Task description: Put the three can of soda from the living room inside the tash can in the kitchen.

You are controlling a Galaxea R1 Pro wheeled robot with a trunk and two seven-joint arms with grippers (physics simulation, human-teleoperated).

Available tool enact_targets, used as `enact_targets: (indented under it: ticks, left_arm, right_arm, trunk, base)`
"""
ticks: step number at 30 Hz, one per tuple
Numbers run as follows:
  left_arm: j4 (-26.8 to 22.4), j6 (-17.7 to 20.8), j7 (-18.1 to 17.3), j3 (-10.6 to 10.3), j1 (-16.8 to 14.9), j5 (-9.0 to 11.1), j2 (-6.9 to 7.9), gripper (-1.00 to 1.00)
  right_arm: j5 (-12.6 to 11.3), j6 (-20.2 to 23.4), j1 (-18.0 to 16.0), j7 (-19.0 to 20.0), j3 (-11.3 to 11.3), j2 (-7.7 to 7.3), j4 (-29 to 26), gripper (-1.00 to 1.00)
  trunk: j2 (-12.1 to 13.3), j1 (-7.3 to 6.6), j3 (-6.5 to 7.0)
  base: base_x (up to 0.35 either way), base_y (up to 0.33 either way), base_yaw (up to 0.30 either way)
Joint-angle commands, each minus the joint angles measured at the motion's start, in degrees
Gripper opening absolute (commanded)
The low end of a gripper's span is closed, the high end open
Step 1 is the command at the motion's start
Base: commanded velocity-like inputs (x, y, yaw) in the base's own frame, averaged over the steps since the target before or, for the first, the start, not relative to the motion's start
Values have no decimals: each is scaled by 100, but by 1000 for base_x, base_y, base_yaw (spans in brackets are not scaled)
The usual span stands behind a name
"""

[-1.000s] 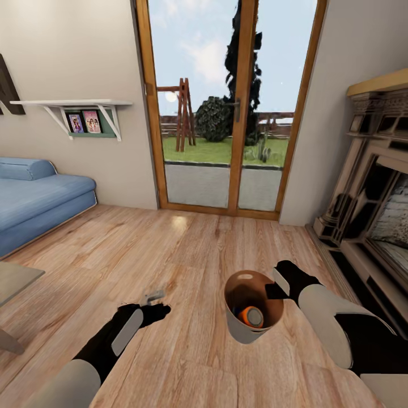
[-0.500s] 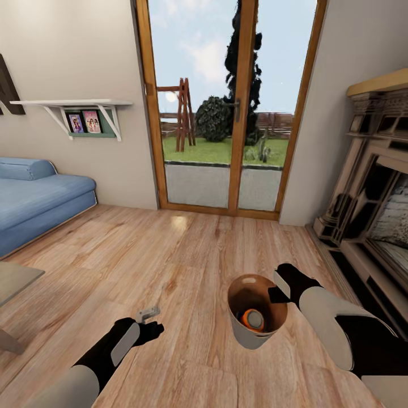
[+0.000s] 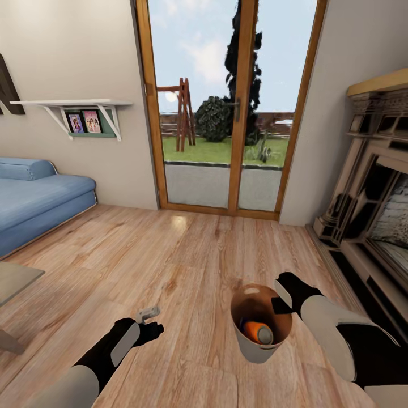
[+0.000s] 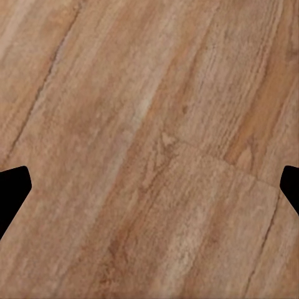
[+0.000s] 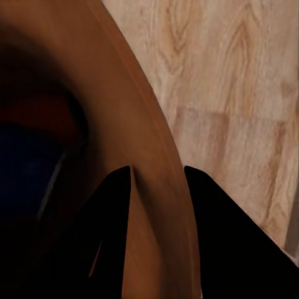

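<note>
Warm orange-brown plank floor (image 3: 187, 255) as landmark. Blue sofa (image 3: 34, 198) at floor's left edge; wood-framed glass doors (image 3: 226, 107) at its far end; fireplace (image 3: 374, 204) along its right. Left gripper (image 3: 148, 322) low over bare planks, fingers (image 4: 12, 193) spread wide apart, holding nothing. Light grey tapered bucket with glossy brown inside (image 3: 252, 347) held above floor, orange soda can (image 3: 258, 331) lying inside. Right gripper (image 3: 280, 297) at bucket rim; right wrist view: fingers (image 5: 118, 230) clamped either side of bucket wall (image 5: 152, 187), dark blue and reddish shapes deep inside.

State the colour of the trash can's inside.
Glossy brown inside the trash can, clearest in the head view.
</note>
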Motion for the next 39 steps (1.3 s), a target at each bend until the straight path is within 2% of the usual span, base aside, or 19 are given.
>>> enact_targets:
  ticks: [1,6,8,20,32,39]
  left_arm:
    - [1,-1,0,-1,0,-1,0,100]
    - [2,-1,2,-1,0,-4,0,100]
    - [-1,-2,3,-1,0,-4,-2,100]
    - [-130,-1,-5,-1,0,2,0,100]
    - [-782,15,-24,-3,2,2,8,100]
    - [-942,68,-31,-8,8,2,27,100]
  right_arm:
    - [-34,-9,21,24,-40,-3,-4,-100]
    - [-33,-62,274,26,-52,-30,-3,-100]
    - [-34,-220,412,27,-51,-57,-1,-100]
    - [-41,-475,710,27,-43,-117,10,-100]
    - [-44,-491,766,35,-39,-120,7,-100]
    - [-41,-497,792,39,-43,-126,6,-100]
  trunk:
    - [-1,-1,1]
    - [-1,-1,1]
    - [-1,-1,1]
    - [-1,-1,1]
    - [-1,-1,1]
    - [-1,-1,1]
  base:
    - [0,0,0]
    - [0,0,0]
    - [0,0,0]
    - [0,0,0]
    - [0,0,0]
    - [0,0,0]
